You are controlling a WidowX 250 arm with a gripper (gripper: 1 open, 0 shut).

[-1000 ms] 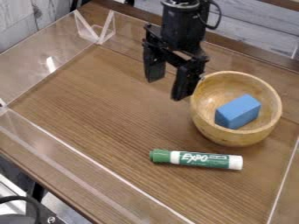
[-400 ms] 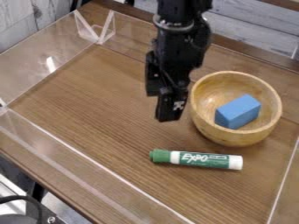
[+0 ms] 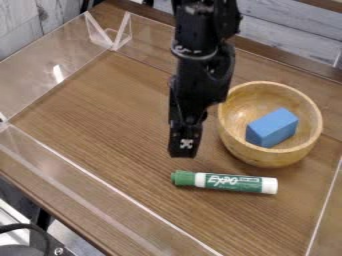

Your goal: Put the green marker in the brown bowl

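The gripper [image 3: 183,141] points straight down over the wooden table [image 3: 107,120], just above and left of the green marker [image 3: 225,182], and its black fingers [image 3: 182,143] line up one behind the other from this angle, so the gap between them is hard to read; the jaws stand wide and hold nothing. The marker lies flat on the wood, dark cap to the left, white end to the right, label facing up, with a thin strip of bare table between it and the fingertips. Just beyond it, to the right, sits the brown bowl [image 3: 238,146], upright, its thick rim close to the marker's far side but not touching it. Inside the bowl rests a blue foam block [image 3: 273,127], taking up the middle and right of the hollow, with free room along the left inner wall. The arm's column rises between the bowl's left rim and the open centre of the table, very near that rim. A clear plastic wall [image 3: 80,175] runs along the near-left edge of the work surface, and another stands at the back left corner. The widest open stretch is the left half of the table, bare wood from the gripper across to the wall. The marker's right end lies short of the table's right edge.
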